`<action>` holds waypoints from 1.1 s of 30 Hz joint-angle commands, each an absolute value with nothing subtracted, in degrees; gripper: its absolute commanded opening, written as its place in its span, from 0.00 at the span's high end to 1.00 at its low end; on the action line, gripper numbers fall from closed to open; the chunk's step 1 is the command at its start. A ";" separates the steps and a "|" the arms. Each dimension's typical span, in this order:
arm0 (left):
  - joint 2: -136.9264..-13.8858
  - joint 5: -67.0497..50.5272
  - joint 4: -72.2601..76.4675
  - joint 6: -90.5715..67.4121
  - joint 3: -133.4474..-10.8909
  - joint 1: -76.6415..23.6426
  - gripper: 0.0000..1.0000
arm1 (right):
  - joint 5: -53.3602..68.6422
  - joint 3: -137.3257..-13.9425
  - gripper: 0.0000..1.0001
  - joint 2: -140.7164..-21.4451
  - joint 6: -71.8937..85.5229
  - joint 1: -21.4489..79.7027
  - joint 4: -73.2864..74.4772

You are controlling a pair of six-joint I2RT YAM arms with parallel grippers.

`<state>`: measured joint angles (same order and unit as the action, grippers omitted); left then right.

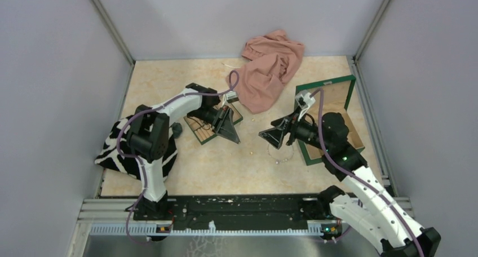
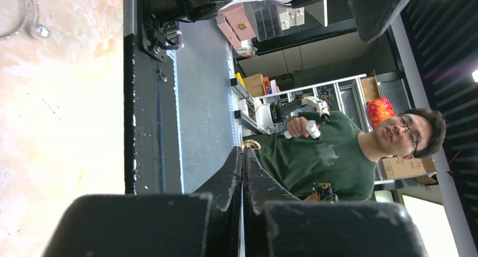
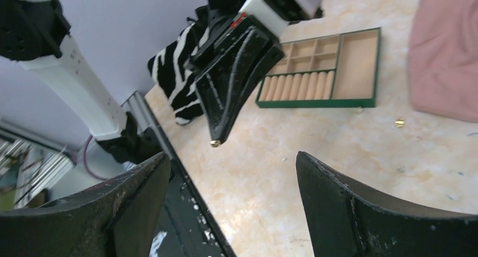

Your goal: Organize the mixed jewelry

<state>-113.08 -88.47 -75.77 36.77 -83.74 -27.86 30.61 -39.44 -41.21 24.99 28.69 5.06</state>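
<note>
Mixed jewelry is found in three places. The chain necklace [image 1: 280, 154] lies flat on the worktop [image 1: 186, 172], just in front of the right end effector [image 1: 266, 139]. A loose gold speck [image 3: 399, 122] sits near the slotted tray [image 3: 315, 103]. One tiny gold piece [image 3: 215, 143] is held off the surface. The left end effector [image 2: 243, 153] is clenched, fingers pressed together with that gold piece nipped at the very tip. It hangs tilted just beside the tray, judged to be positioned for delivering the piece to a slot. The right end effector is released, jaws wide apart and gripping nothing. It points toward the left arm and hovers over the chain's far side, judged ready to take the necklace next. The necklace forms a loose loop whose long axis appears to run roughly across the worktop, left to right. Its bead end [image 2: 40, 30] is turned toward the near edge. Part of the loop is hidden beneath the right fingers in the overhead view. The compartment box [image 1: 327, 82] stands behind the right arm.
</note>
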 commanded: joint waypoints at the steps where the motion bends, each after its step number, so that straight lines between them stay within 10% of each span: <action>1: -111.59 -102.96 -80.95 43.99 -85.66 -27.84 1.00 | 19.53 -41.79 0.18 -37.09 21.56 28.21 7.73; 25: -130.72 -92.47 -80.73 23.79 -112.22 -26.00 1.00 | 8.21 -41.04 0.18 -31.87 23.84 28.22 11.30; 33: -114.75 -56.13 -33.98 -21.32 -97.47 -25.69 1.00 | 9.31 -40.47 0.19 -33.06 23.71 28.21 12.26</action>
